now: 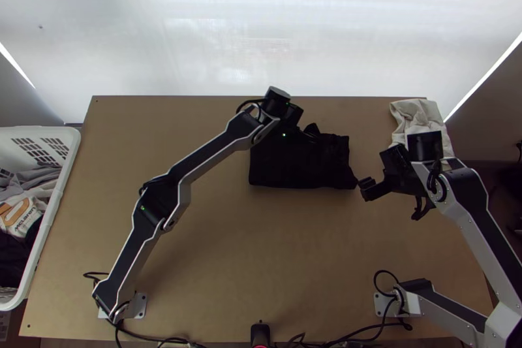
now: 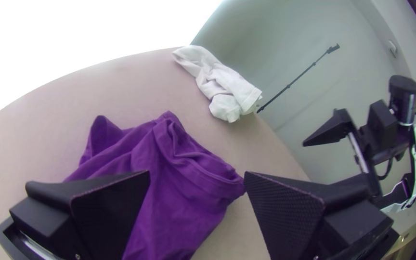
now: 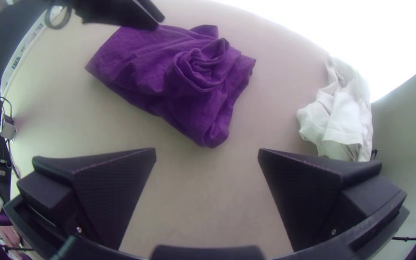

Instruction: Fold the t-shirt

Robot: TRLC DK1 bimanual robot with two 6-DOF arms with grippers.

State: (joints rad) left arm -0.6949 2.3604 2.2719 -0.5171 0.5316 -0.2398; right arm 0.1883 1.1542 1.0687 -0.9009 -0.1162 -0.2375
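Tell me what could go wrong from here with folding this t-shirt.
The t-shirt is bunched on top, so another fold may trap wrinkles. The left gripper is open over it and might pinch the wrong number of layers. The right arm appears close to the white cloth and might brush it.

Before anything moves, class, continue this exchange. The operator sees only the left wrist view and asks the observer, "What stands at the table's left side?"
Observer: A white basket holding clothes.
Operator: Is the right gripper holding anything?
Observer: No, its fingers stand apart over bare table.
Operator: How does the t-shirt lie along its near edge?
Observer: Fairly straight, roughly parallel to the table's near edge.
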